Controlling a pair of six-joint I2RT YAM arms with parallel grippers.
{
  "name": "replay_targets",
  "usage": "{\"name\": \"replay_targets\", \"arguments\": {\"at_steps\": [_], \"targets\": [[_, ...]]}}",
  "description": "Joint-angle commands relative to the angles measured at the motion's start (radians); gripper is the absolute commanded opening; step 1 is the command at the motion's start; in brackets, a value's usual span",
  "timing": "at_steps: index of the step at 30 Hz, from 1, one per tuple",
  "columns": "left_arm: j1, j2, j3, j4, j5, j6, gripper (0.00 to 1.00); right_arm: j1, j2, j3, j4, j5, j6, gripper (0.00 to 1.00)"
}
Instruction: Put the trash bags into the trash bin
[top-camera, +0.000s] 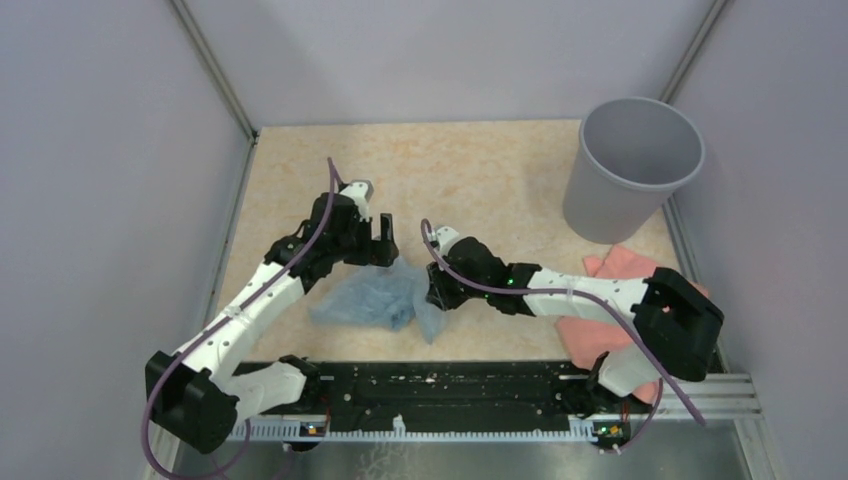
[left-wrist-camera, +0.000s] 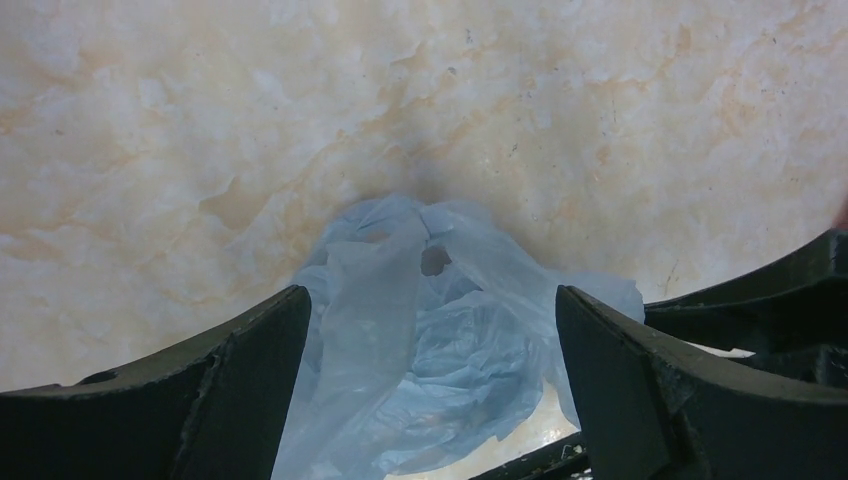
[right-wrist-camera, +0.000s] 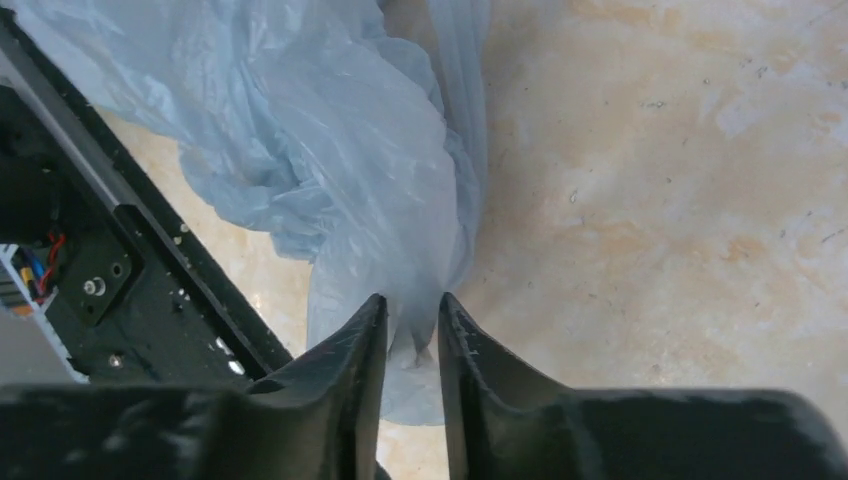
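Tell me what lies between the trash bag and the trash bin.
In the top view, the right gripper pinches the trash bag; beyond it, bare table runs to the trash bin.

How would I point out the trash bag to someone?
Start at the grey bin in the far right corner of the table, then come toward the middle of the near edge. The trash bag is the crumpled heap there. Only it is thin, see-through pale blue plastic; the cloth by the bin is pink.

left arm (top-camera: 245, 305), right arm (top-camera: 592, 291): white links, black joints | cables (top-camera: 540, 292): purple, looping | right arm: small green light (top-camera: 510, 281) | left gripper (left-wrist-camera: 430, 300): black curved fingers (left-wrist-camera: 200, 400)
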Motion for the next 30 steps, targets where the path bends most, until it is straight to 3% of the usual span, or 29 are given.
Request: {"name": "replay_targets", "arguments": {"at_steps": [1,3,7,13,16,19,22,30], "targets": [[0.013,0.027,-0.007,0.091,0.041,0.040,0.98,-0.025,0.059,0.118,0.017,0.046,-0.005,0.12],[0.016,0.042,-0.018,0.107,0.036,0.045,0.96,-0.050,0.070,0.160,-0.039,0.078,-0.021,0.00],[0.018,0.065,-0.035,0.142,0.077,0.049,0.86,-0.084,0.068,0.235,-0.140,0.136,-0.096,0.00],[0.019,0.098,-0.027,0.137,0.212,0.040,0.56,-0.141,0.080,0.349,-0.274,0.150,-0.214,0.00],[0.018,0.095,-0.042,0.157,0.273,0.022,0.58,-0.171,0.109,0.408,-0.333,0.131,-0.256,0.00],[0.019,0.078,-0.059,0.178,0.309,0.010,0.70,-0.181,0.140,0.444,-0.372,0.145,-0.298,0.00],[0.018,0.069,-0.073,0.192,0.295,0.017,0.72,-0.182,0.165,0.474,-0.398,0.168,-0.329,0.00],[0.018,0.121,-0.052,0.141,0.035,-0.016,0.72,-0.187,0.191,0.528,-0.425,0.145,-0.355,0.00]]}}
